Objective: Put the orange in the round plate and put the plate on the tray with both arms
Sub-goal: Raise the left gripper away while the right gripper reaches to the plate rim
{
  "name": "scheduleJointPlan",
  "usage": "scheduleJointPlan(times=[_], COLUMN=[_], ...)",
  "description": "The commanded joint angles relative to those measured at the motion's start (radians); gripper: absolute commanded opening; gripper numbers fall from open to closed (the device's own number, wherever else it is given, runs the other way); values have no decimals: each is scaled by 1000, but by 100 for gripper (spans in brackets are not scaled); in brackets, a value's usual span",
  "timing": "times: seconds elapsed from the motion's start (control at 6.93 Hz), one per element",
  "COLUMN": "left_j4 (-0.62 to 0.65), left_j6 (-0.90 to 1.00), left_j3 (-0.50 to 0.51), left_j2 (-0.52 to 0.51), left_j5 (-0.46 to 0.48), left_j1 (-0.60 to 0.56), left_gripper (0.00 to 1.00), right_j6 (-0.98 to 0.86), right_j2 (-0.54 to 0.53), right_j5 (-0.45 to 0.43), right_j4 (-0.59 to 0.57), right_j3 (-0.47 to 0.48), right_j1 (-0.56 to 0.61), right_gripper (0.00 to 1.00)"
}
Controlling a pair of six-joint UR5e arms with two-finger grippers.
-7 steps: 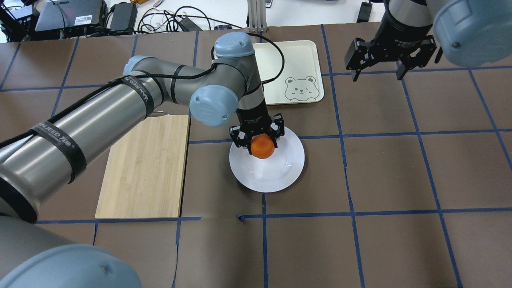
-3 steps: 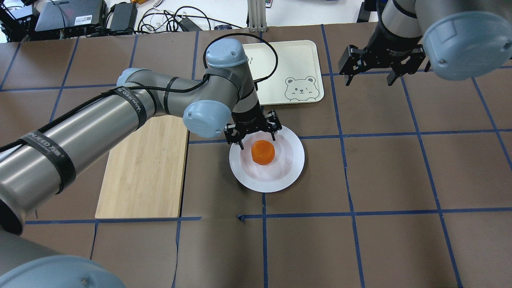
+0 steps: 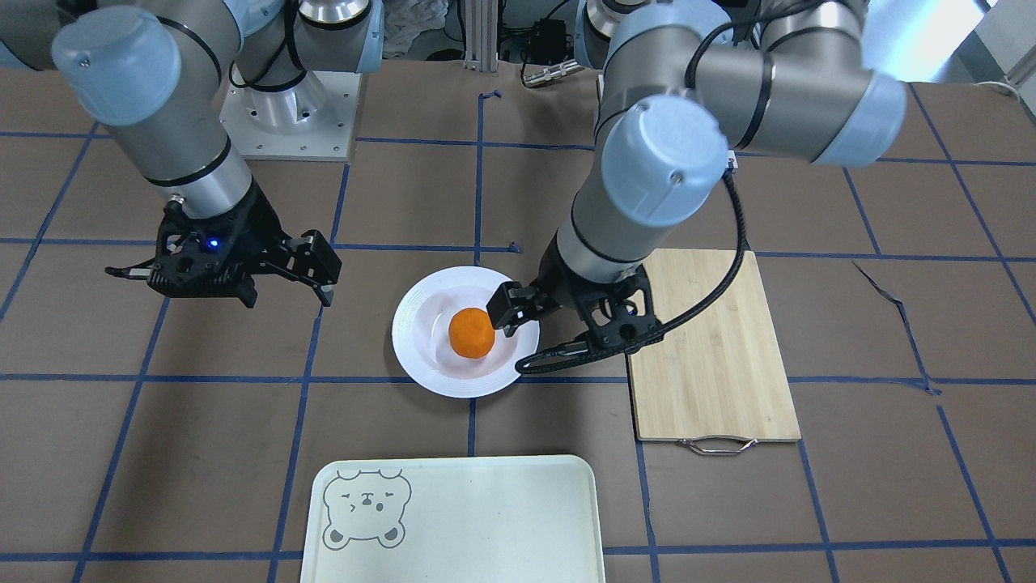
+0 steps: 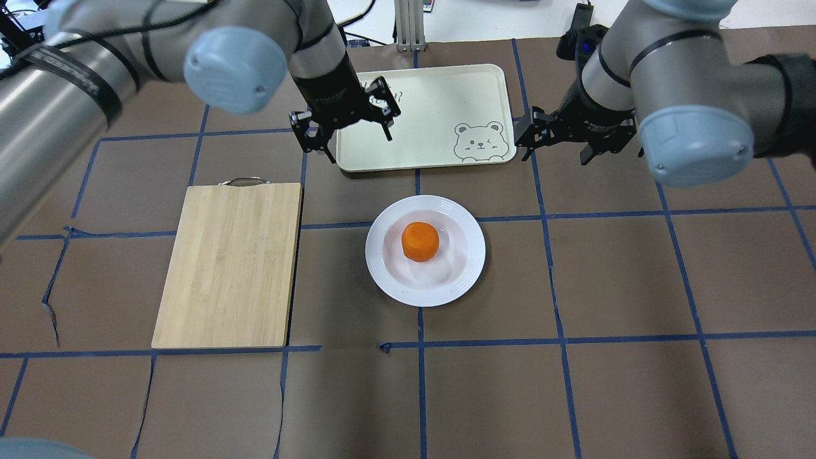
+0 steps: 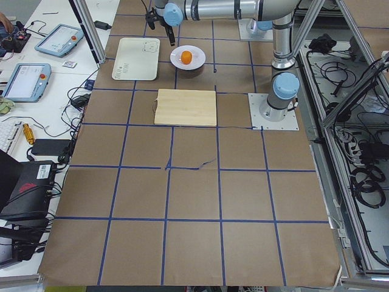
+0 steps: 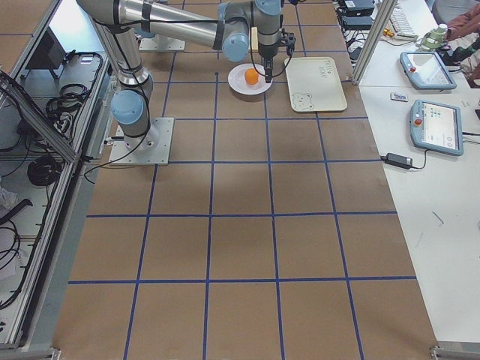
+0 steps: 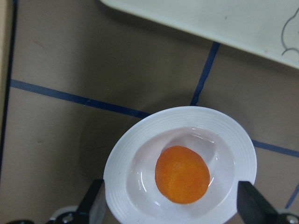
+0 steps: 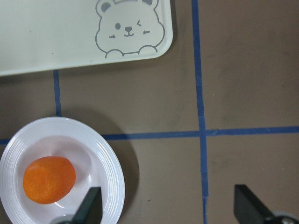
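Orange plated, both grippers free: the orange [image 4: 420, 241] sits in the sunken centre of the round plate [image 4: 468, 271]. The plate rests on the brown counter [image 4: 637, 287] near the tray [image 4: 440, 102] but apart from it.

My left gripper [image 4: 360, 148] hangs wide open and empty. My left wrist camera catches only its black fingertips [image 7: 250, 200] at the bottom corners, with plate and fruit showing between them. My right gripper [image 4: 556, 159] is likewise spread and holds nothing, hovering over bare counter off to my right of plate and tray. Its wrist view cuts the plate off at the lower left and shows the tray's bear face [image 8: 127, 29] at the top.

From overhead, my left arm covers the tray's far left corner. How near the left gripper stands to the plate is hard to judge. From across the counter one finger overlaps the orange's edge, and I cannot tell there whether it touches. In the two end views both grippers are too small to read.

A bamboo cutting board [image 4: 229, 264] with a metal handle lies on my left of the plate, apart from it.
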Motion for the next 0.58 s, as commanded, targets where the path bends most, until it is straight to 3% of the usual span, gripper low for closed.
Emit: scheduleJointPlan(times=[0.0,0.14,0.43], left_j4=[-95,-89,-109], left_j6=[131,180,188], left_j3=[110,118,34], left_j2=[64,86,170], left_j5=[56,65,79], left_j1=[13,19,12], left_gripper=[100,100,100], right_j6=[58,166,296], right_j2=[38,117,195], right_j5=[135,191,213], right_j4=[-430,-612,-711], right_j3=[304,377,382], right_j1=[1,1,82], right_gripper=[100,100,100])
